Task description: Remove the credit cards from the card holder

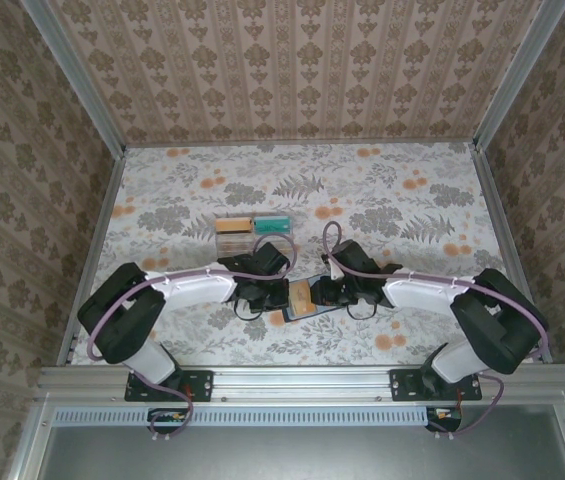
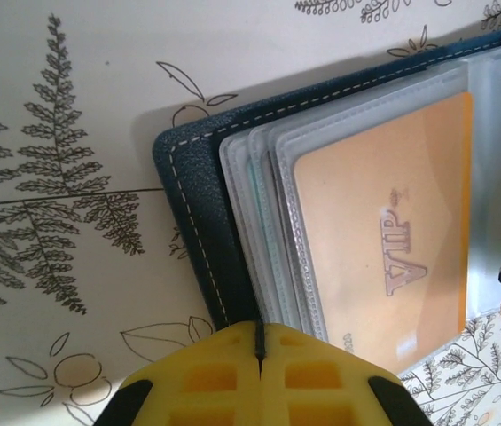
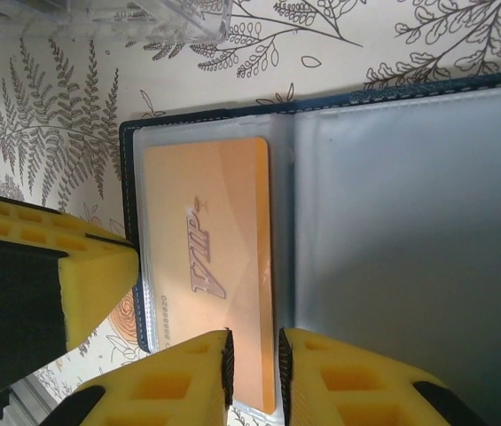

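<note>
The dark blue card holder [image 1: 295, 314] lies open between my two grippers, its clear sleeves [image 2: 259, 177] fanned out. An orange-yellow VIP credit card [image 2: 383, 240] sits in the top sleeve. My left gripper [image 2: 261, 330] is shut on the near edge of the card holder [image 2: 197, 204], where cover and sleeves meet. My right gripper [image 3: 252, 355] stands open by a narrow gap over the same card [image 3: 206, 231], whose long edge shows flat between the pads. In the top view the left gripper [image 1: 280, 293] and the right gripper [image 1: 324, 292] face each other across the holder.
Farther back on the floral table, an orange-yellow card [image 1: 232, 226] and a teal card [image 1: 273, 225] lie side by side in clear trays. A clear plastic edge [image 3: 144, 13] shows beyond the holder. Patterned walls [image 1: 22, 180] close in three sides.
</note>
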You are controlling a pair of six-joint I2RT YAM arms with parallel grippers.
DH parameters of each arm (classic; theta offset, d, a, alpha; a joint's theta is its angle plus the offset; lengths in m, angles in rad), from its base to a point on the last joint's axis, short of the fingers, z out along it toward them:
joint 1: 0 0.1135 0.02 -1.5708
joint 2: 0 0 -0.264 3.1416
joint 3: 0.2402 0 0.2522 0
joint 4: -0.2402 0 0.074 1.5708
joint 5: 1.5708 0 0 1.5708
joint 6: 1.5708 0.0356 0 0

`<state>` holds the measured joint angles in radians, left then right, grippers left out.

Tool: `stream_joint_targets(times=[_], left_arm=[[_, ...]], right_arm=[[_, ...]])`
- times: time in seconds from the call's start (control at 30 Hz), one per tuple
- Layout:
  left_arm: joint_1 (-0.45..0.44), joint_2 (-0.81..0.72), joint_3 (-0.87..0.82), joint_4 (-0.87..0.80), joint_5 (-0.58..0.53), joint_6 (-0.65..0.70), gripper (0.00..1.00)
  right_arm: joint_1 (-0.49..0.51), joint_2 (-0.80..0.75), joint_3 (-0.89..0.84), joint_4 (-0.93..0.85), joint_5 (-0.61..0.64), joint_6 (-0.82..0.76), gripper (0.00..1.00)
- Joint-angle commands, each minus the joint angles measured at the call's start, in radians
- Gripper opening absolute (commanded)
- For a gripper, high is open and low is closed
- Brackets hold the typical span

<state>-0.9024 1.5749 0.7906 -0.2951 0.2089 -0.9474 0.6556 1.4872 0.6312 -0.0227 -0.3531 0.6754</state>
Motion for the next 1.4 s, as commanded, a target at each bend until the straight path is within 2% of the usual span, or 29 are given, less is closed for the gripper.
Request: stream_joint_targets(times=[0.0, 0.4, 0.53, 0.63, 0.73, 1.23, 1.37], left_arm=[[-0.005, 0.018, 0.017, 0.004, 0.003, -0.006, 0.04], [-0.006, 0.045, 0.03, -0.012, 0.005, 0.004, 0.03], [-0.006, 0.05, 0.036, -0.015, 0.006, 0.01, 0.03], [-0.004, 0.057, 0.042, -0.026, 0.003, 0.016, 0.01], [-0.006, 0.063, 0.048, -0.045, -0.002, 0.025, 0.0], [-0.005, 0.094, 0.082, -0.151, -0.048, 0.087, 0.0], [-0.006, 0.096, 0.086, -0.147, -0.044, 0.092, 0.0]], right_arm=[[-0.013, 0.034, 0.034, 0.019, -0.061, -0.027, 0.24], [-0.027, 0.097, 0.042, 0.039, -0.089, -0.028, 0.24], [-0.028, 0.1, 0.035, 0.049, -0.093, -0.022, 0.12], [-0.031, 0.087, 0.025, 0.05, -0.088, -0.016, 0.09], [-0.041, 0.074, 0.011, 0.049, -0.087, -0.015, 0.0], [-0.103, 0.038, -0.009, 0.0, -0.098, -0.059, 0.0], [-0.105, 0.036, -0.006, 0.031, -0.128, -0.054, 0.21]])
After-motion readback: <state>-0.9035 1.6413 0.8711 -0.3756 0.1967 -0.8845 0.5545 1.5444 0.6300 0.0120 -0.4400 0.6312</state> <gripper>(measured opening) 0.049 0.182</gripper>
